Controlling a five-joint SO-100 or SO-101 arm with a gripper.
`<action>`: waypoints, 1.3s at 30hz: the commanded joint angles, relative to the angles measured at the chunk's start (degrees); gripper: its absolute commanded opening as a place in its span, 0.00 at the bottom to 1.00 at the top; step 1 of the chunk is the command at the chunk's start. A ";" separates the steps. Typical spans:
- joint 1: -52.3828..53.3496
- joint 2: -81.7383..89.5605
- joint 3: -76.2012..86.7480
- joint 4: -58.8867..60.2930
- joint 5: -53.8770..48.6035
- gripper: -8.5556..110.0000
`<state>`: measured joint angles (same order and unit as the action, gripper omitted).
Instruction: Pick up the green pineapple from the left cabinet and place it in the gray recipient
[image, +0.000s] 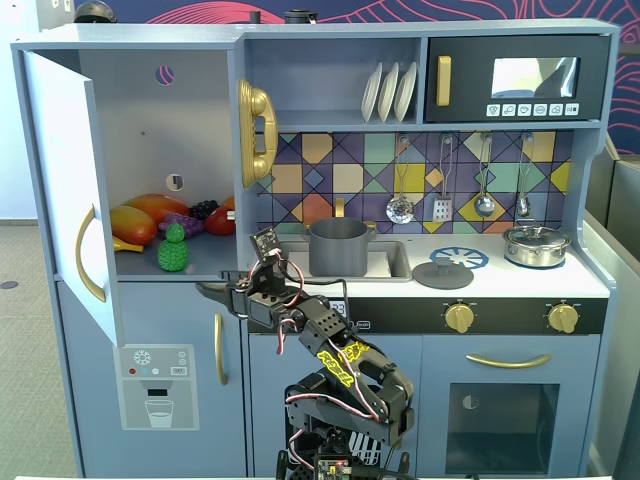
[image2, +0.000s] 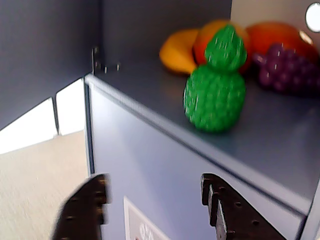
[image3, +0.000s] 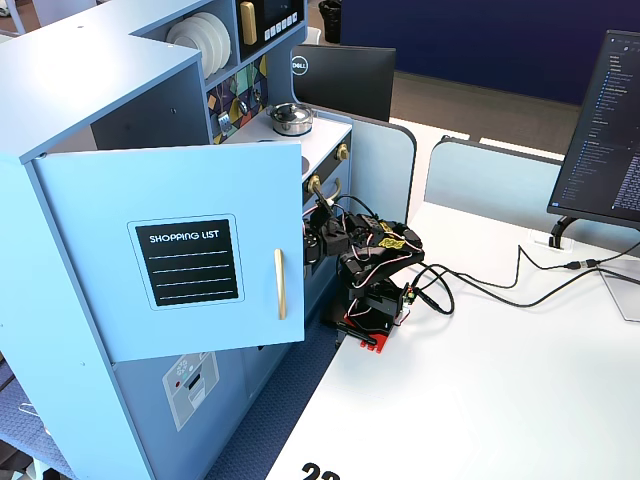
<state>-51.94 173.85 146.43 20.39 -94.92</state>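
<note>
Nearest to us, the gripper (image2: 155, 200) hangs released in the wrist view, its two dark fingers (image2: 227, 210) spread with nothing between them, below the front edge of the shelf (image2: 280, 145) of the left cabinet (image: 130, 60). In a fixed view the gripper (image: 222, 292) sits just under that shelf's lip, beside the lower door with its gold handle (image: 219, 348). Between the fingers and the green pineapple (image2: 215, 85) we see only bare shelf front and open air.

We take the green pineapple (image: 173, 249) as our landmark. It stands upright near the shelf's front edge, tuft up. Its near side is clear; the open cabinet door (image: 70, 190) swings out well to its left in that fixed view, and in another fixed view the door (image3: 190, 260) hides the shelf from us entirely.

Just behind the pineapple lie a purple grape bunch (image2: 287, 67), touching or nearly touching it, and orange-yellow mangoes (image: 140, 220) with a red fruit (image: 220, 220) further back. These crowd its rear, not its front.

To the pineapple's right, past the cabinet wall, the gray recipient (image: 338, 246) stands in the sink (image: 395, 262), a flat gray lid (image: 443, 272) and a shiny small pot (image: 536, 246) beyond on the counter. The arm's base (image3: 375, 300) stands on a white table (image3: 500, 380).
</note>
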 joint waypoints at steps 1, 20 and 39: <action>1.67 -3.60 -2.55 -7.56 2.81 0.30; 7.65 -28.56 -11.69 -24.26 5.89 0.43; 8.09 -40.69 -20.13 -26.81 4.04 0.41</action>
<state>-44.65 134.47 131.66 -4.04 -90.53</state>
